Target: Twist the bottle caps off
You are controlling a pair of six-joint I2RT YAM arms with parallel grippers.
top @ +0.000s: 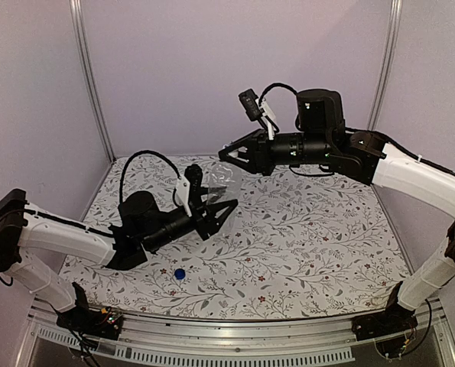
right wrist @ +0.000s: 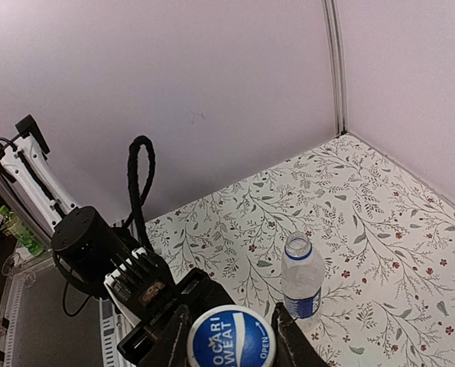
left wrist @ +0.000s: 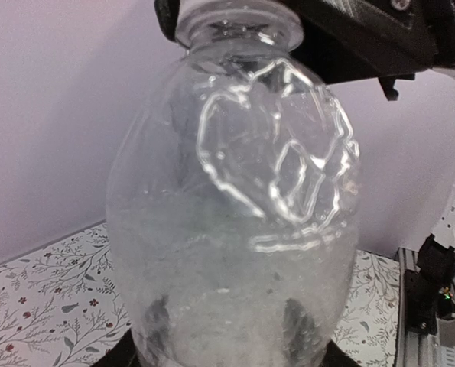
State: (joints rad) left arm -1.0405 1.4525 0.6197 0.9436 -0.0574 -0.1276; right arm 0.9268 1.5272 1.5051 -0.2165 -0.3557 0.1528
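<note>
My left gripper [top: 216, 205] is shut on the middle of the plain clear bottle [left wrist: 235, 199], which it holds off the table. Its fingers [left wrist: 294, 325] show dark through the plastic. My right gripper [top: 229, 155] is shut on the whitish-and-blue cap [right wrist: 231, 340], which sits at the neck [left wrist: 238, 27] of that bottle. The blue-labelled bottle [right wrist: 301, 279] stands upright on the table with no cap, just right of my right gripper [right wrist: 231, 336]. I cannot make it out in the top view. The solid blue cap [top: 180, 274] lies on the table near the front, below my left arm.
The floral table cover [top: 311, 237] is bounded by lilac walls at the back and sides. A metal rail [top: 235, 336] runs along the front edge with both arm bases. My left arm's wrist and cable [right wrist: 135, 252] sit lower than and to the left of my right gripper.
</note>
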